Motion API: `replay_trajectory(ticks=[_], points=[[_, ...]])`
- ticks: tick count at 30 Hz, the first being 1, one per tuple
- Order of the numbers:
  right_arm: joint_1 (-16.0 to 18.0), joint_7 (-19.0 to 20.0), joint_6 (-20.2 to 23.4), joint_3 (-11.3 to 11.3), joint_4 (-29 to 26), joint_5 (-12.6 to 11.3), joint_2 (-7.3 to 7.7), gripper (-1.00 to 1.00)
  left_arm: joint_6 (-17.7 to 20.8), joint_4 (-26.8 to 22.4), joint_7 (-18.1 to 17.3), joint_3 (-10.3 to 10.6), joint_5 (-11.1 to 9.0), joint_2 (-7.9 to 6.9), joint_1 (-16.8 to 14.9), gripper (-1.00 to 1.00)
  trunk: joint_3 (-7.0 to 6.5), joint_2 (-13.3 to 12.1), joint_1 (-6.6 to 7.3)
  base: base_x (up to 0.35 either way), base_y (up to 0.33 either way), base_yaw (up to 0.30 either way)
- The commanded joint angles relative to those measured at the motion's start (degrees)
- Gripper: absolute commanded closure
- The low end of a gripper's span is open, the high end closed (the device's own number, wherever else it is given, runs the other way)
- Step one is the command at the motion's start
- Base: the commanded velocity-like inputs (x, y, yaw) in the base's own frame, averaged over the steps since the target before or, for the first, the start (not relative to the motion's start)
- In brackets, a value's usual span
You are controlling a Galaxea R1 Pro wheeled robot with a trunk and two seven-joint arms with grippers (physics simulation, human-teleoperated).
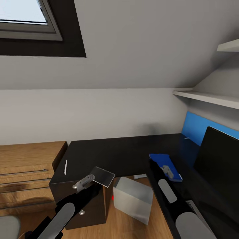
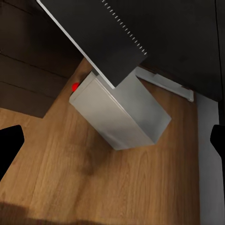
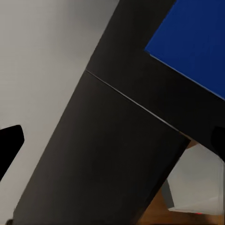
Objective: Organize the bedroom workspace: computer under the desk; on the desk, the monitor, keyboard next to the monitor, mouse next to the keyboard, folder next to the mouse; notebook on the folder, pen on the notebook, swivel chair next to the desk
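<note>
- The pen [image 1: 65, 167] lies on the left end of the desk [image 1: 126, 152]
- My left gripper [image 1: 87, 181] is open and empty; the notebook lies on the desk, jutting over its edge
- The computer [image 1: 132, 198] stands on the floor under the desk
- My right gripper [image 1: 167, 171] hovers over the folder [image 1: 165, 166]; whether it is open or closed I cannot tell
- The monitor [image 1: 217, 162] stands at far right
</note>
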State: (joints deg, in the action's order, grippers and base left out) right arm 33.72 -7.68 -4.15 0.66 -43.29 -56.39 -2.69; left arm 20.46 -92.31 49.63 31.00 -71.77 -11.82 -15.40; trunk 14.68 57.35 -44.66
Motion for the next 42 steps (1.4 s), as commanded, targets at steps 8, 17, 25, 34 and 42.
replay_trajectory(ticks=[8,17,25,34,42], points=[[0.0,-1.7,-0.3,4.1,-0.3,2.7,0.45,-1.0,0.1,-0.1,0.4,0.1,-0.2,-0.04,-0.1,-1.0,0.08,0.1,-0.01,0.0,0.0,0.0],[0.0,-1.9,0.1,5.0,-0.3,7.4,0.29,-1.0,0.1,-0.1,0.4,0.1,-0.2,-0.04,-0.1,-1.0,0.08,0.1,-0.01,0.0,0.0,0.0],[0.0,-1.9,2.1,7.0,-0.4,8.3,0.24,-1.0,0.1,-0.1,0.4,0.1,-0.2,-0.04,-0.1,-1.0,0.08,0.1,-0.01,0.0,0.0,0.0],[0.0,-1.8,16.6,8.7,-1.8,8.6,0.54,-1.0,0.1,0.1,0.3,0.0,-0.2,-0.04,-0.1,-1.0,0.08,0.1,-0.01,0.0,0.0,0.0],[0.0,-1.5,21.0,8.6,-4.4,8.2,0.88,-1.0,0.2,0.1,0.3,0.0,-0.2,-0.04,-0.1,-1.0,0.08,0.1,-0.01,0.0,0.0,0.0]])
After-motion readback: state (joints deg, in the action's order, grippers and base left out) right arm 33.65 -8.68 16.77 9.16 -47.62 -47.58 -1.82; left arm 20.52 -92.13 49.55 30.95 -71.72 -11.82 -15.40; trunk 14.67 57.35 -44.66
